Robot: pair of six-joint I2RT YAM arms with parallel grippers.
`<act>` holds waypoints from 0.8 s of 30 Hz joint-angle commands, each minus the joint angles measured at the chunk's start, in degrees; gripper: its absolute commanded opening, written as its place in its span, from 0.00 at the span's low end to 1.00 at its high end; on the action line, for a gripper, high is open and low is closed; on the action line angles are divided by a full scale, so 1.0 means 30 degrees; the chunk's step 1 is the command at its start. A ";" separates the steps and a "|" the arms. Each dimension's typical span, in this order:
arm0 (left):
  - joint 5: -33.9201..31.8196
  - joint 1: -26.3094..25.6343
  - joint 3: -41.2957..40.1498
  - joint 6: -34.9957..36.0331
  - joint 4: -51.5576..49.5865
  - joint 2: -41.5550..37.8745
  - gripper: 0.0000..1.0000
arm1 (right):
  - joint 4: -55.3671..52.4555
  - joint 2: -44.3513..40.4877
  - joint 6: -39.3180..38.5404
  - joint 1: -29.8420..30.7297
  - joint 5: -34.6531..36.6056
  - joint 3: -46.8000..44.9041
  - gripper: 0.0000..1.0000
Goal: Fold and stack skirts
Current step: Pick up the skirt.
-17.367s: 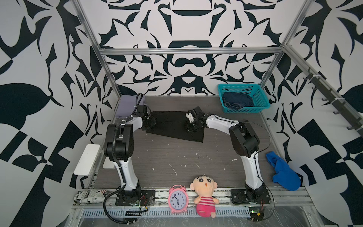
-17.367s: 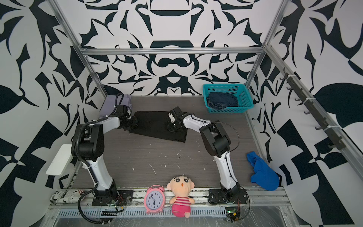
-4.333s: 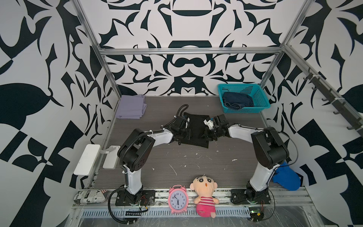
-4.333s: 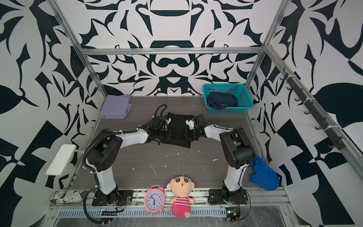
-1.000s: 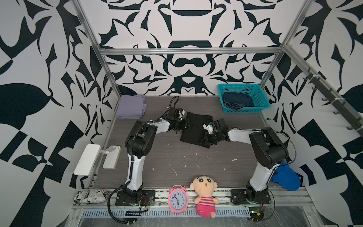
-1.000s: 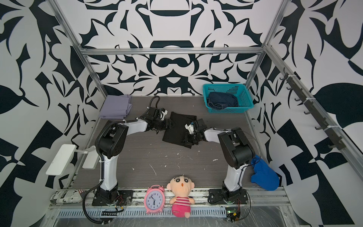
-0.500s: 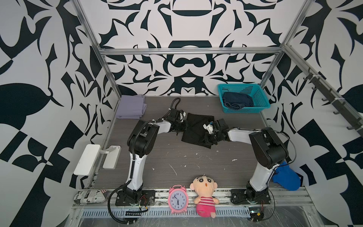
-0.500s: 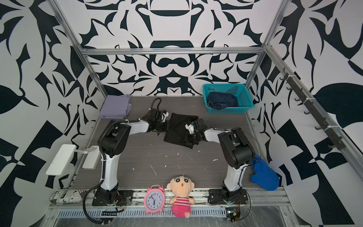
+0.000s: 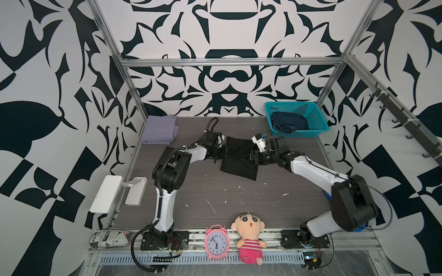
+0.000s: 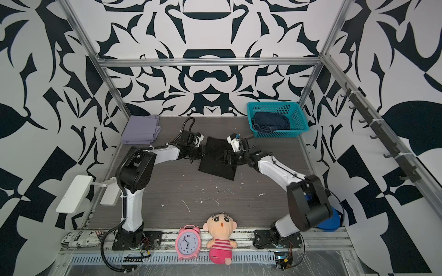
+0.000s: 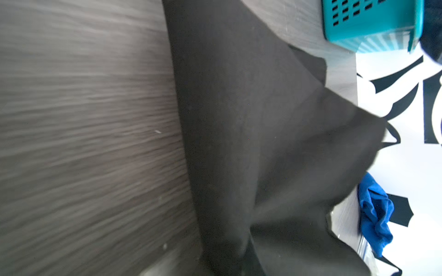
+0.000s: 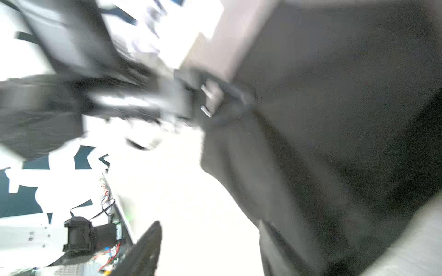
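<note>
Two grippers flank the folded black skirt, which lies between their fingers. The left gripper has just clamped shut on the cloth edge nearest it. The right gripper sits at the opposite edge, its jaws too blurred to judge. That suggests a carry to the folded lavender skirt, beyond the left fingers. The denim skirt waits in the teal basket, beyond the right fingers.
</note>
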 commanded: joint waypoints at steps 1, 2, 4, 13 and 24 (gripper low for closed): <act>-0.0712 0.0417 -0.0023 -0.0589 -0.0930 -0.1034 0.00 | 0.1746 -0.2859 -0.0189 -0.0675 0.1965 -0.0353 0.78; -0.1039 0.0404 0.0158 -0.0640 -0.1304 -0.1073 0.00 | 0.2044 -0.3242 -0.0073 -0.0919 0.2243 -0.0626 0.78; -0.1642 0.0410 0.0560 -0.0637 -0.1938 -0.1204 0.00 | 0.2415 -0.3559 0.0143 -0.1128 0.2646 -0.1092 0.79; -0.3998 0.1439 0.3618 0.1847 -0.4800 -0.1873 0.00 | 0.3921 -0.1131 0.1209 -0.1168 0.0785 -0.1439 0.77; -0.5603 0.3891 1.2556 0.8565 -1.3121 0.0328 0.00 | 0.1130 0.2271 -0.0862 -0.0244 -0.0571 0.1525 0.99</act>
